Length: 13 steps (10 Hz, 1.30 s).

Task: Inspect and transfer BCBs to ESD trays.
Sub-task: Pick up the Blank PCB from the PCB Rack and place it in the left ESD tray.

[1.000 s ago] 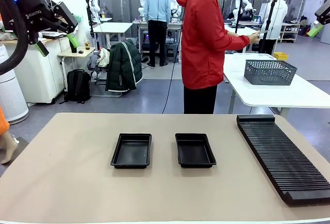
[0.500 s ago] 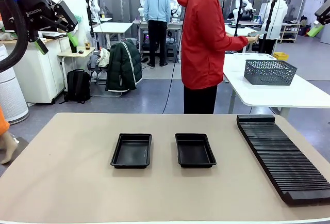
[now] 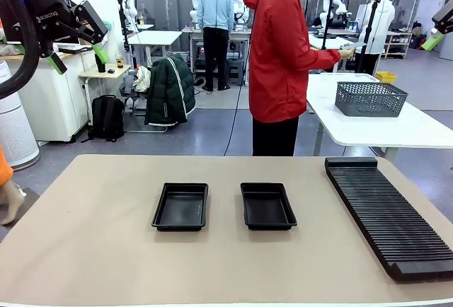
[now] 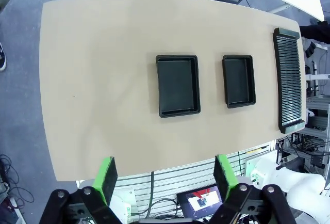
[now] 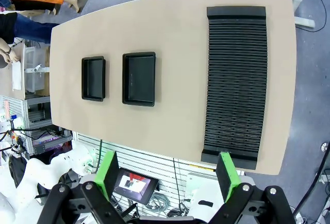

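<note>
Front view first: the left gripper [image 3: 78, 58] hangs high at ten o'clock, jaws spread wide with nothing between them. The right gripper [image 3: 434, 39] just peeks in at two o'clock, one green pad showing. Down on the tan table [image 3: 92, 243], the outer ESD tray [image 3: 180, 206] and the rack-side ESD tray [image 3: 267, 206] lie side by side near the centre, apart from each other, both floors bare black. The ribbed rack [image 3: 386, 215] stretches along at four o'clock. At twelve o'clock a person in a red hoodie [image 3: 279, 52] stands at the far edge, turned toward a white side table carrying a grey mesh basket [image 3: 370, 98].

Over to the left wrist view, looking straight down: the left gripper [image 4: 166, 177] at six o'clock, fingers far apart and holding nothing. The outer ESD tray [image 4: 178, 85] sits dead centre, the rack-side ESD tray [image 4: 238, 81] just toward three o'clock, and the rack [image 4: 289, 79] beyond it at the table's edge.

Right wrist view now: the right gripper [image 5: 167, 175] at six o'clock, wide open and holding nothing. The rack [image 5: 236, 79] fills three o'clock, the rack-side ESD tray [image 5: 138, 78] lies left of centre, and the outer ESD tray [image 5: 93, 78] is at nine o'clock.
</note>
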### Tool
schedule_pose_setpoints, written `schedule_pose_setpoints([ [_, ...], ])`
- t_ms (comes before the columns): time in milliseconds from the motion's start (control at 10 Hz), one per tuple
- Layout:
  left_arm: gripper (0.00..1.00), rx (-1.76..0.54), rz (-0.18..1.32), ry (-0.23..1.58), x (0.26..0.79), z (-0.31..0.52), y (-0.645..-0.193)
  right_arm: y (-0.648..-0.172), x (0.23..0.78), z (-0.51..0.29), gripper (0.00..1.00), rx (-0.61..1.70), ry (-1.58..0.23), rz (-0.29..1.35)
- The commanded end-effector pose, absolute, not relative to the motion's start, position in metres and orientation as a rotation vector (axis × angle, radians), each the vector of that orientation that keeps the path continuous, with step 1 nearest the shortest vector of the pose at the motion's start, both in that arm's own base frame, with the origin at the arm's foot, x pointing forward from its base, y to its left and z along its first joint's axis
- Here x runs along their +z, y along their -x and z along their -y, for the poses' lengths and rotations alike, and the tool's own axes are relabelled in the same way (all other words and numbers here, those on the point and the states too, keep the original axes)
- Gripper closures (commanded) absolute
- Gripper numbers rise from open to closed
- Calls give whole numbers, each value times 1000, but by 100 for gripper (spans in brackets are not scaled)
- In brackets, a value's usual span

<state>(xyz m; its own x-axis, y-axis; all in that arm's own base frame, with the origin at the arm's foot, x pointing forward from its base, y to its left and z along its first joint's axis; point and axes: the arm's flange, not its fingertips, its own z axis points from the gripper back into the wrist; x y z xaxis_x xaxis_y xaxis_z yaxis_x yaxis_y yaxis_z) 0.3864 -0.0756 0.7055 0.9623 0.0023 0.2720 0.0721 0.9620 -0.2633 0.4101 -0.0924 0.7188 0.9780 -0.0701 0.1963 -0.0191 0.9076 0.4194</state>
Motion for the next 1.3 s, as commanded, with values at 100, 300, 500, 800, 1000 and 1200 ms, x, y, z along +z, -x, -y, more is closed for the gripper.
schedule_pose_setpoints([
  [100,0,-32,275,278,705,74,-385,-410,719,93,0,-27,-431,211],
  [300,0,-32,275,278,705,74,-385,-410,719,93,0,-27,-431,211],
  [500,0,-32,275,278,705,74,-385,-410,719,93,0,-27,-431,211],
  [800,0,-32,275,278,705,74,-385,-410,719,93,0,-27,-431,211],
  [1000,0,-32,275,278,705,74,-385,-410,719,93,0,-27,-431,211],
  [1200,0,-32,275,278,705,74,-385,-410,719,93,0,-27,-431,211],
])
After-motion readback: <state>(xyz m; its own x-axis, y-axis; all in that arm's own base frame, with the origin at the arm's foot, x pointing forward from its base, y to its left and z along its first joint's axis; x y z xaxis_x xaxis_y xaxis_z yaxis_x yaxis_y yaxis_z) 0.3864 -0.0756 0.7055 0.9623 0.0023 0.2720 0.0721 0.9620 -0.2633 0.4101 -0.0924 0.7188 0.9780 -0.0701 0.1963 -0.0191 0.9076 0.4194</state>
